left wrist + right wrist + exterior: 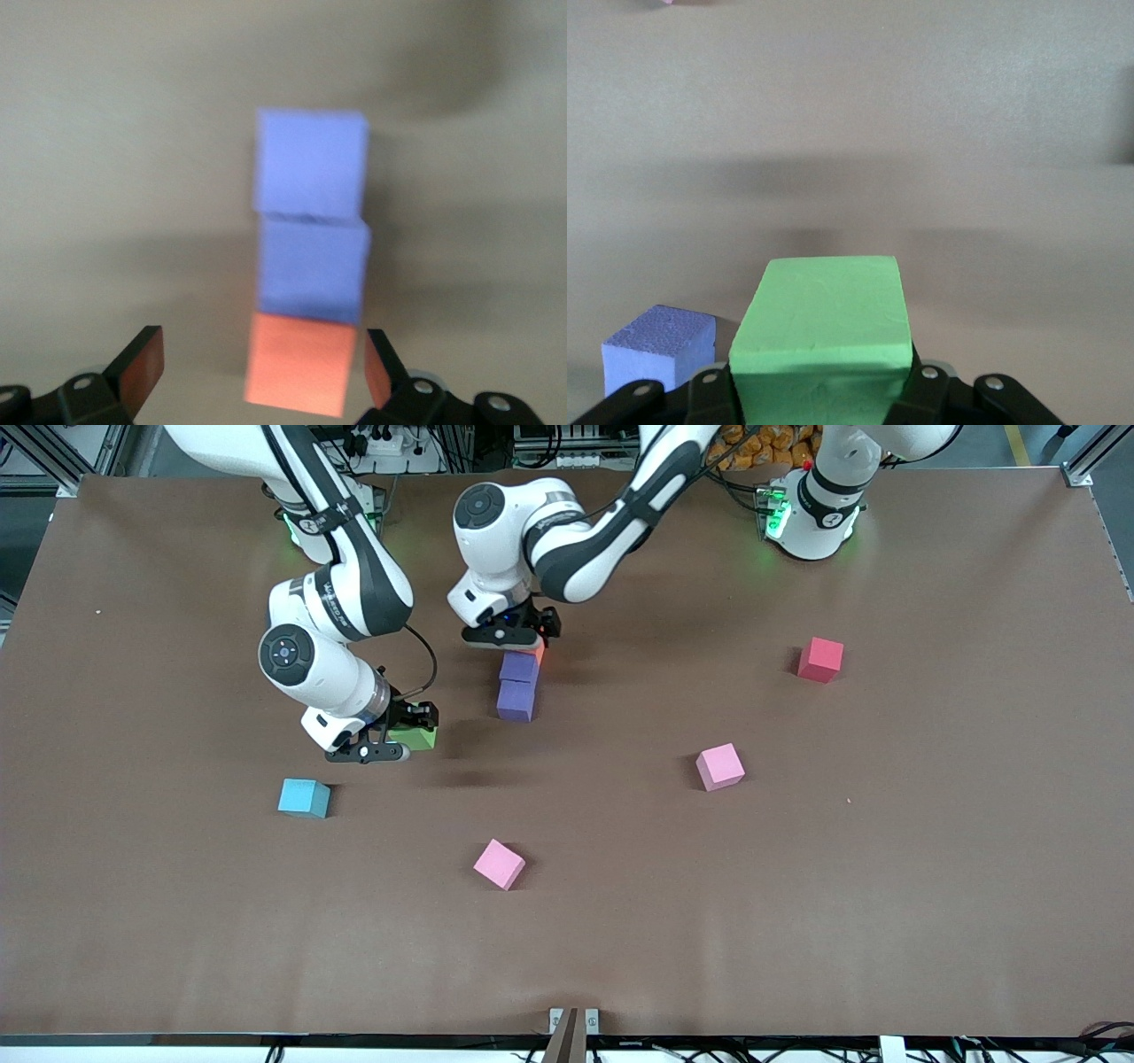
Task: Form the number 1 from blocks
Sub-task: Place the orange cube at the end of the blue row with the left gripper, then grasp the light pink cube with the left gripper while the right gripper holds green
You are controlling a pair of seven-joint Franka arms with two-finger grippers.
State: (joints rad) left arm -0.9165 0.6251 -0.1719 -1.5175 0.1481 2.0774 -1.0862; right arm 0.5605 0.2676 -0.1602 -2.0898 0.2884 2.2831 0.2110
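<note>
Two purple blocks (516,684) lie touching in a line on the table, also seen as purple blocks (312,217) in the left wrist view. An orange block (301,363) sits against the end of that line farther from the front camera; in the front view only a sliver of the orange block (538,653) shows under the hand. My left gripper (512,636) (260,370) is open over it, one finger (142,365) well clear and the other close beside it. My right gripper (390,746) (819,391) is shut on the green block (416,737) (824,323), held above the table toward the right arm's end from the purple line.
A cyan block (304,798) lies near the right gripper, nearer the front camera. One pink block (499,864) rests toward the front edge, another pink block (719,767) toward the left arm's end, and a red block (820,660) farther still. One purple block (656,347) shows in the right wrist view.
</note>
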